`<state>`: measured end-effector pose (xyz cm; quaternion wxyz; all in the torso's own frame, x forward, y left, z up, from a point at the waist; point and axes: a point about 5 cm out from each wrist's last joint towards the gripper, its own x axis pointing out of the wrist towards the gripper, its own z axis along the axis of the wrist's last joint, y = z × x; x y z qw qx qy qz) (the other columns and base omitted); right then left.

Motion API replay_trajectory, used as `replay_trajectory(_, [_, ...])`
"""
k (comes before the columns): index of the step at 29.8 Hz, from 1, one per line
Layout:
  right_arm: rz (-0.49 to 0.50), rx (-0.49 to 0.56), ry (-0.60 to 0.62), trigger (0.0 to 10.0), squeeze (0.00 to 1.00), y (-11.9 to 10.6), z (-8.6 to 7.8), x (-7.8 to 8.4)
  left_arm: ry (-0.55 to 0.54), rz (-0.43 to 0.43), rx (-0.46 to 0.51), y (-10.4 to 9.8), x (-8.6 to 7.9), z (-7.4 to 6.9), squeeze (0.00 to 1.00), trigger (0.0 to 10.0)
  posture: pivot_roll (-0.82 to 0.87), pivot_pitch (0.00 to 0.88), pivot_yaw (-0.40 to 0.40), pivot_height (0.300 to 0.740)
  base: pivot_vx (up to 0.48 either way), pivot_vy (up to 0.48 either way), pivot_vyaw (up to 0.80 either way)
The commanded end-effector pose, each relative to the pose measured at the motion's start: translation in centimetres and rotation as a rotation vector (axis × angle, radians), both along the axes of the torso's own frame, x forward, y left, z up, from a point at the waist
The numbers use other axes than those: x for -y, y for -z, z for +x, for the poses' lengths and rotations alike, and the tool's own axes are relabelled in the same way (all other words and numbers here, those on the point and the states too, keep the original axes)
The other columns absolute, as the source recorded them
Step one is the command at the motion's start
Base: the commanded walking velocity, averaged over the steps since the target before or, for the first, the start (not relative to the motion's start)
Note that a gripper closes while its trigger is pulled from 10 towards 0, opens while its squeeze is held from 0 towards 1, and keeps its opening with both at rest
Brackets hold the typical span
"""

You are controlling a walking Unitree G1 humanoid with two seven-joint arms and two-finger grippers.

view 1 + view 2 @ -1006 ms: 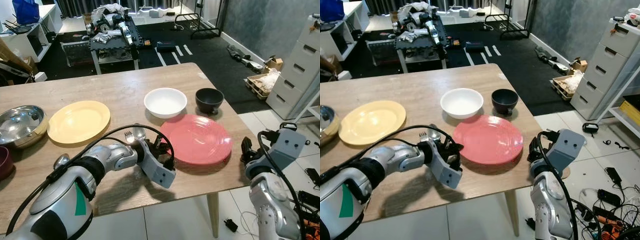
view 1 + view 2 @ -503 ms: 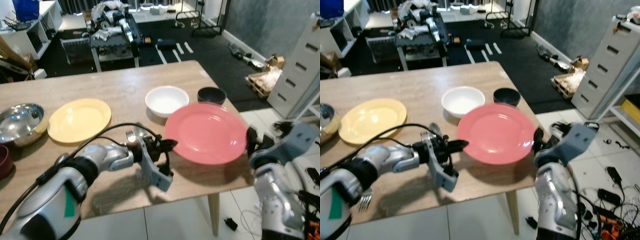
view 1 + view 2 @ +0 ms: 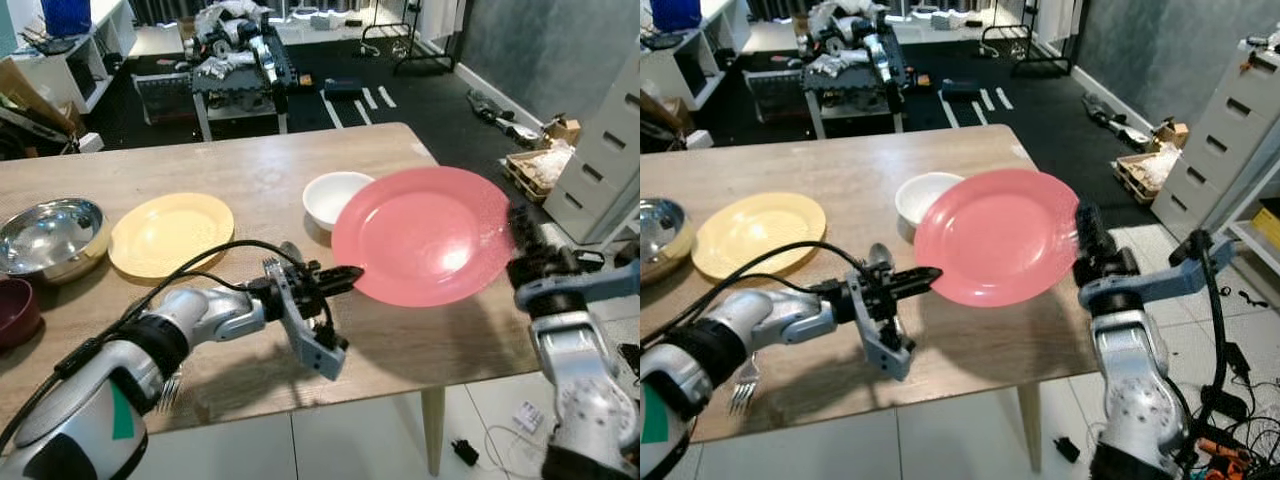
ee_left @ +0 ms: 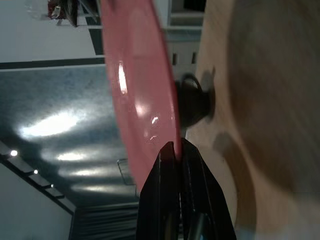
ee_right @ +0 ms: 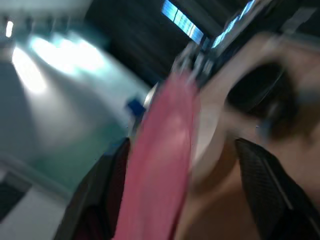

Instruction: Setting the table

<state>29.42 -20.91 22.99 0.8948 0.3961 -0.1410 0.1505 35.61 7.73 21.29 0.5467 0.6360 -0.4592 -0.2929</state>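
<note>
"What is the robot holding up?"

"A pink plate (image 3: 425, 235). It is up in the air over the table (image 3: 250, 170), tipped so its face looks at the robot."

"How does it hold it?"

"The left gripper (image 3: 340, 278) has its two black fingers (image 4: 172, 200) squeezed nearly together on the plate's near edge. The rim is stuck right between the tips, like a pinch. I think it pinches the edge because a flat plate has no handle."

"And the other one?"

"The right gripper (image 3: 1087, 240) is at the far edge of the plate, across from the left one. Its fingers are spread wide, and the plate edge sits in the gap between them. I can't tell if they touch it. Maybe it is there to steady the plate so it won't swing."

"What's under the plate?"

"A white bowl (image 3: 333, 195) peeks out just behind the pinching fingers, and a dark cup (image 4: 192, 102) is past it. The plate is lifted high, I guess so it won't bump them."

"What else is on the table?"

"A yellow plate (image 3: 171, 233) and a shiny metal bowl (image 3: 50, 235), well away from the left jaws. A fork (image 3: 743, 385) lies near the table's front edge, back by the robot's arm."

"Is the table set?"

"Not yet, I'd say. The pink plate still needs a spot."
</note>
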Motion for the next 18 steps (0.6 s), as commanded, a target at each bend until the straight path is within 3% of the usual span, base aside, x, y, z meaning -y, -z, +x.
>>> replay_trajectory(1, [-0.01,-0.002,-0.094,10.0,0.98,0.1,-0.4,-1.2,0.012,0.013,0.014,-0.4,-0.2,-0.1,0.0,10.0,0.1,0.086,0.103,0.74,0.0,0.0,0.0])
replay_trajectory(2, [-0.004,-0.006,-0.106,10.0,0.98,0.2,-0.5,-1.4,0.012,0.015,0.016,-0.4,-0.3,-0.1,0.0,10.0,0.1,0.086,0.103,0.74,0.0,0.0,0.0])
replay_trajectory(3, [0.009,-0.005,-0.129,10.0,0.0,0.3,-0.6,-1.8,0.017,0.02,0.017,-0.4,-0.4,-0.2,0.0,10.0,0.1,0.083,0.102,0.74,0.0,0.0,0.0])
replay_trajectory(14, [0.078,-0.073,-0.213,10.0,0.0,1.3,0.2,-4.6,0.067,0.04,0.005,0.5,0.2,-1.0,0.0,10.0,0.1,0.067,0.097,0.74,0.0,0.0,0.0])
replay_trajectory(15, [0.082,-0.078,-0.223,9.2,0.0,1.4,0.2,-4.9,0.07,0.04,0.004,0.5,0.2,-1.0,0.0,10.0,0.1,0.067,0.097,0.74,0.0,0.0,0.0])
replay_trajectory(16, [0.088,-0.081,-0.229,2.9,0.0,1.4,0.2,-5.0,0.074,0.041,0.002,0.6,0.3,-1.1,0.0,10.0,0.1,0.067,0.097,0.74,0.0,0.0,0.0])
replay_trajectory(17, [0.095,-0.083,-0.232,0.0,0.0,1.5,0.2,-5.1,0.078,0.042,0.001,0.6,0.3,-1.1,0.0,10.0,0.1,0.065,0.097,0.74,0.0,0.0,0.0])
replay_trajectory(18, [0.102,-0.086,-0.231,0.0,0.0,1.5,0.2,-5.1,0.081,0.043,0.0,0.7,0.4,-1.2,0.0,10.0,0.1,0.065,0.097,0.74,0.0,0.0,0.0])
